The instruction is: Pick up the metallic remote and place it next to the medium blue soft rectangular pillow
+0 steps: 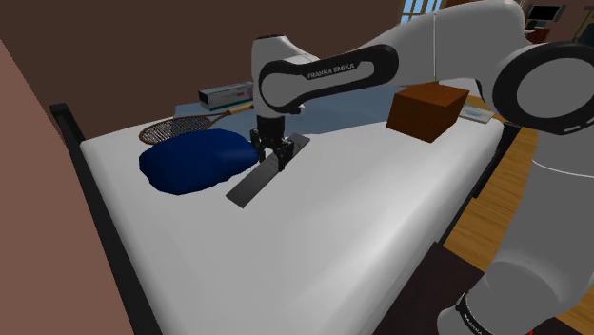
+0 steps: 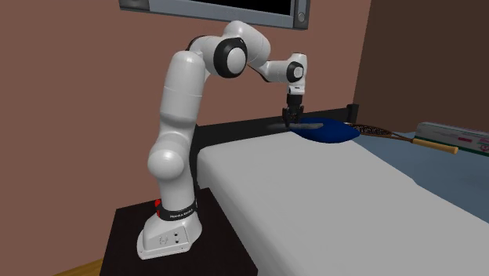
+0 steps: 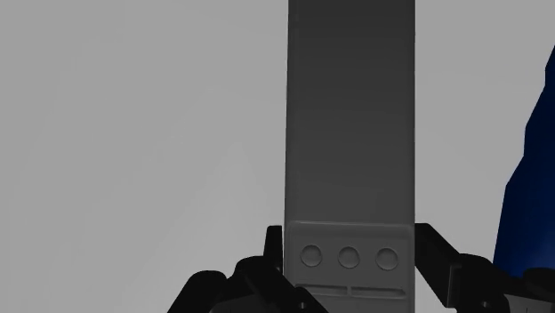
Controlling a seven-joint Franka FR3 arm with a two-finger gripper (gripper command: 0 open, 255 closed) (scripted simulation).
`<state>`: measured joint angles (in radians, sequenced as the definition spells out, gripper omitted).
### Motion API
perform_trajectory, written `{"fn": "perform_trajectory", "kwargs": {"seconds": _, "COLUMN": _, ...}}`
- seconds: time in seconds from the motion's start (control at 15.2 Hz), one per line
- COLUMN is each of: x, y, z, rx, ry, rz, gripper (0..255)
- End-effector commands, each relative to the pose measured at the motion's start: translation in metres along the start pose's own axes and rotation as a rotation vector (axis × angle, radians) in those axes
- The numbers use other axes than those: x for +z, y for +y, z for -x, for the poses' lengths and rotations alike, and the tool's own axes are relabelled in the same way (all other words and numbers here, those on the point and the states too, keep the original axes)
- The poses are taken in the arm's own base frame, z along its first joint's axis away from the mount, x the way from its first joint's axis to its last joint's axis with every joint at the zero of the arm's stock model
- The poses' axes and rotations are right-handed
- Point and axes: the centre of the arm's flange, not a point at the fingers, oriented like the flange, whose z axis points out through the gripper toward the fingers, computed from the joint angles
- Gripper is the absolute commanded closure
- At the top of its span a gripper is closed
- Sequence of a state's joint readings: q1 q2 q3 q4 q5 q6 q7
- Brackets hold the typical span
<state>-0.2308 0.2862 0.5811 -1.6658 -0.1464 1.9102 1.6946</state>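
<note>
Two fingers [image 3: 274, 258] tight around one remote [image 3: 351, 133]

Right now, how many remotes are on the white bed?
1: the dark grey flat rectangular remote, beside the dark blue soft pillow, clasped by the black gripper. Others could hide behind the white arm.

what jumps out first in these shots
A big white arm reaches over a white bed, its black gripper down on a long grey remote. In the wrist view the fingers clasp the remote's two long edges. A dark blue pillow lies right beside the remote, toward the shoulder view's left.
</note>
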Motion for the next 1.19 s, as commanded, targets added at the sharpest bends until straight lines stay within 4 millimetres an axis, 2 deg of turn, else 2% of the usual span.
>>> {"fn": "perform_trajectory", "kwargs": {"seconds": 0.0, "x": 0.01, "y": -0.001, "z": 0.0, "rx": 0.0, "ry": 0.0, "rz": -0.001, "gripper": 255}}
{"fn": "perform_trajectory", "kwargs": {"seconds": 1.12, "x": 0.1, "y": 0.0, "z": -0.002, "rx": 0.0, "ry": 0.0, "rz": -0.001, "gripper": 255}}
